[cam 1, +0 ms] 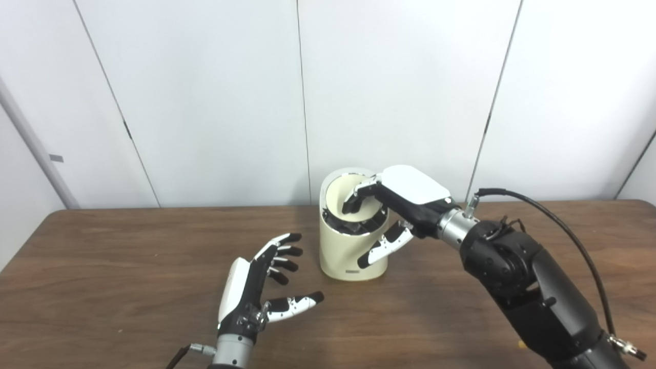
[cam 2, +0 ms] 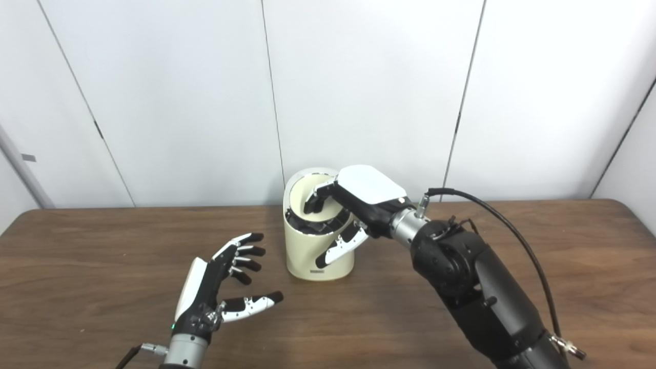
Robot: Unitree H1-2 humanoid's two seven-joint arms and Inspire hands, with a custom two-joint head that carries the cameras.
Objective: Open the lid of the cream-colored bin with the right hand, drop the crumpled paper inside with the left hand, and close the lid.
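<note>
The cream-colored bin [cam 1: 338,253] stands upright on the brown table, near its middle. Its round lid [cam 1: 339,197] is tilted up at the back, showing a dark opening beneath. My right hand [cam 1: 405,197] reaches in from the right, its fingers [cam 1: 353,201] curled over the lid and its thumb stretched down along the outside of the bin's front wall. To the left of the bin and apart from it, my left hand [cam 1: 256,292] is open with fingers spread and nothing in it. No crumpled paper shows in either view.
The wooden table [cam 1: 102,266] runs the full width of the view, with its far edge against white wall panels. My right forearm [cam 1: 523,287] and its black cable cross the table's right side.
</note>
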